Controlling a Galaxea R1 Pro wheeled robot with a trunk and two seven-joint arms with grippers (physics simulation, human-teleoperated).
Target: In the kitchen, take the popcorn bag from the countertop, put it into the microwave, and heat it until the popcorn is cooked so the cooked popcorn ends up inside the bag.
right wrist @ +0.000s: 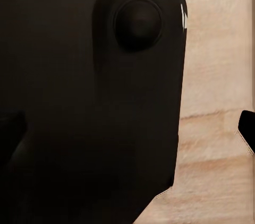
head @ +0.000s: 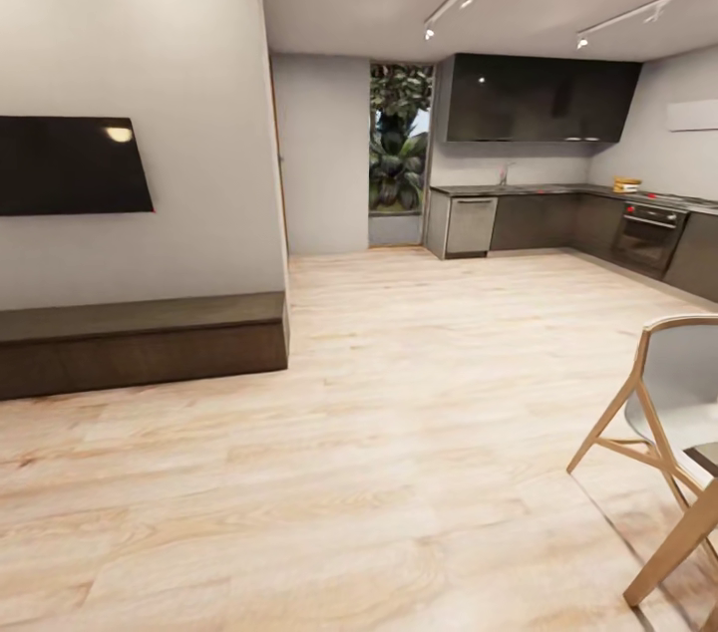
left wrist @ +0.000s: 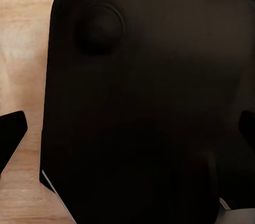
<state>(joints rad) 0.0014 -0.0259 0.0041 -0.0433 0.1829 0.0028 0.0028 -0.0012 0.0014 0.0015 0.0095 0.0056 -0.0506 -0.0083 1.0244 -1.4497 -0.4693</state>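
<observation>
The kitchen lies far across the room in the head view, and its grey countertop (head: 529,189) runs along the back wall and round the right corner over dark cabinet fronts. The popcorn bag, the popcorn and the microwave are out of view from here. In the left wrist view my left gripper (left wrist: 127,131) hangs open over the robot's black base (left wrist: 149,102), one dark fingertip (left wrist: 11,131) at each side. My right gripper (right wrist: 130,128) is likewise open above the black base, with a fingertip (right wrist: 247,128) over the wood floor.
Pale wood floor (head: 399,433) stretches to the kitchen. A wooden chair (head: 668,433) stands close at the right. A low dark bench (head: 140,338) and a wall TV (head: 70,165) are at the left. A built-in oven (head: 648,235), a dishwasher (head: 471,225) and a small yellowish item (head: 626,183) are in the kitchen.
</observation>
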